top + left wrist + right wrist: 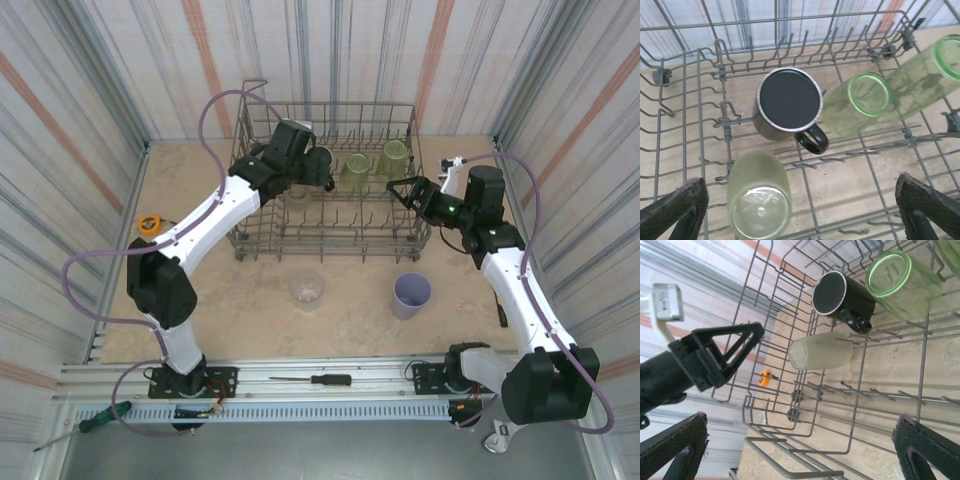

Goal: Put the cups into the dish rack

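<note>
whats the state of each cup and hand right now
left hand: open, empty, over the dish rack
right hand: open, empty
black mug: in the rack
green tumblers: in the rack
pale tumbler: in the rack
clear cup: upright on the table, outside the rack
lavender cup: upright on the table, outside the rack

Striped grey, white and rust walls [80, 110] enclose a beige marbled tabletop [250, 320] under even, soft light.

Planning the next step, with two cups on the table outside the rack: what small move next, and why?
Probably swing the right gripper toward the lavender cup: its jaws stand open, and that cup stands upright outside the dish rack, on that arm's side.
</note>
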`<action>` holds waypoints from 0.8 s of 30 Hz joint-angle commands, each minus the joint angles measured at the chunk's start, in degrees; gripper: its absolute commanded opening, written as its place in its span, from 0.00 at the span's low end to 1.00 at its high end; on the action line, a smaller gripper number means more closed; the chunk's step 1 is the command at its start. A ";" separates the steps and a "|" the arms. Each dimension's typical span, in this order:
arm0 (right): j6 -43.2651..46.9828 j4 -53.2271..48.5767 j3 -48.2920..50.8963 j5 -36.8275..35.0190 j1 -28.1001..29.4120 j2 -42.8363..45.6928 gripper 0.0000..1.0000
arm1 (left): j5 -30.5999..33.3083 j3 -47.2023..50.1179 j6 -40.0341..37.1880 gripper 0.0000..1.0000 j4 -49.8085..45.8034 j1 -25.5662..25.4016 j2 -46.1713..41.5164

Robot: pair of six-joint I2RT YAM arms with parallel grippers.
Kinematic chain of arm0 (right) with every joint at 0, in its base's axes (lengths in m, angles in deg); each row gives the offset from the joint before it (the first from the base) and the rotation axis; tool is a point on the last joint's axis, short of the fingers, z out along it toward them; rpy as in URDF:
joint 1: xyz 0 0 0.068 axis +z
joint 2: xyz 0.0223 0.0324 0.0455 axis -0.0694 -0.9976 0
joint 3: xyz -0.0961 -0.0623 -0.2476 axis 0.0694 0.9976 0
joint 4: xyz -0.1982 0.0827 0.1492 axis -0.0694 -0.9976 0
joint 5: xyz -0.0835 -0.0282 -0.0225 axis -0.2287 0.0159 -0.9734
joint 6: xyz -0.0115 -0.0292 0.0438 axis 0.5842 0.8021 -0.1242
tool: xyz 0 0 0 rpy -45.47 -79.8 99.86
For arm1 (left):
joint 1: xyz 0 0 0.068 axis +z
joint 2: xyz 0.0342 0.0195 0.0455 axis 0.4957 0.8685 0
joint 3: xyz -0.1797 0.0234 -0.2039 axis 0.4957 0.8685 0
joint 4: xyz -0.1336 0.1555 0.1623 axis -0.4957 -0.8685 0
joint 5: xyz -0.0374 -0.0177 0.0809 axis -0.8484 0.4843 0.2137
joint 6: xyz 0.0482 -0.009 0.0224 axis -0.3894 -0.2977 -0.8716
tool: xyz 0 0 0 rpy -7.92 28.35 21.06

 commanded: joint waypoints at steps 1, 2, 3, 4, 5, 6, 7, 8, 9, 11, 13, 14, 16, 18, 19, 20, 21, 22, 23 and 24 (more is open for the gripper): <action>0.02 -2.28 -0.32 -0.71 -0.67 1.60 0.99 | 2.81 -0.05 -0.83 0.99 -2.45 -2.06 -3.36; 0.19 -2.66 -0.32 -1.08 -0.70 1.75 0.99 | 2.89 -0.05 -0.83 0.99 -2.67 -2.82 -3.78; 0.23 -3.07 -0.32 -1.38 -0.83 1.84 0.99 | 3.03 0.01 -0.71 0.99 -2.82 -3.47 -4.05; 0.41 -3.50 -0.32 -1.76 -0.94 1.95 0.99 | 3.01 0.09 -0.58 0.99 -3.07 -4.32 -4.48; 0.53 -3.94 -0.30 -2.12 -1.12 2.03 0.99 | 3.06 0.18 -0.58 0.99 -3.21 -5.26 -4.89; 0.67 -4.23 -0.32 -2.26 -1.22 2.08 0.99 | 3.29 0.21 -0.43 0.99 -3.47 -6.06 -5.12; 0.78 -4.44 -0.30 -2.39 -1.33 2.14 0.99 | 3.59 0.21 -0.02 0.99 -3.84 -6.96 -5.42; 0.84 -4.71 -0.32 -2.52 -1.47 2.13 0.99 | 3.53 0.21 0.34 0.99 -4.15 -7.83 -5.79; 0.90 -4.91 -0.27 -2.53 -1.57 2.00 0.99 | 3.61 0.30 0.62 0.99 -4.23 -8.56 -6.07; 1.01 -5.39 -0.41 -2.51 -1.81 2.11 0.99 | 3.74 0.36 1.15 0.99 -4.66 -10.25 -6.83; 1.20 -5.83 -0.44 -2.57 -1.99 2.14 0.99 | 3.99 0.55 2.07 0.99 -4.84 -11.56 -7.54; 1.29 -6.16 -0.40 -2.74 -2.12 2.29 0.99 | 3.91 0.78 2.52 0.99 -4.88 -12.27 -7.84; 1.47 -6.62 -0.41 -2.96 -2.42 2.52 0.99 | 3.38 1.00 3.32 0.99 -4.84 -13.52 -8.27; 1.56 -6.88 -0.32 -3.30 -2.70 2.72 0.99 | 2.84 1.40 3.81 0.99 -4.75 -14.80 -8.56; 1.56 -7.06 -0.33 -3.46 -2.87 2.84 0.99 | 3.40 1.83 3.91 0.99 -4.67 -15.60 -8.72; 1.56 -7.21 -0.36 -3.76 -2.97 2.92 0.99 | 4.96 2.78 3.90 0.99 -4.14 -16.60 -8.97; 1.56 -7.37 -0.32 -3.94 -3.03 3.01 0.99 | 5.96 3.75 3.97 0.99 -3.46 -17.41 -9.24; 1.56 -7.46 -0.40 -4.20 -3.13 3.00 0.99 | 6.02 4.93 4.03 0.99 -2.54 -18.15 -9.55; 1.56 -7.54 -0.46 -4.35 -3.17 3.03 0.99 | 5.78 5.83 4.12 0.99 -1.80 -18.73 -9.82; 1.58 -7.69 -0.61 -4.66 -3.15 3.02 0.99 | 5.83 6.24 4.32 0.99 -1.83 -19.18 -10.00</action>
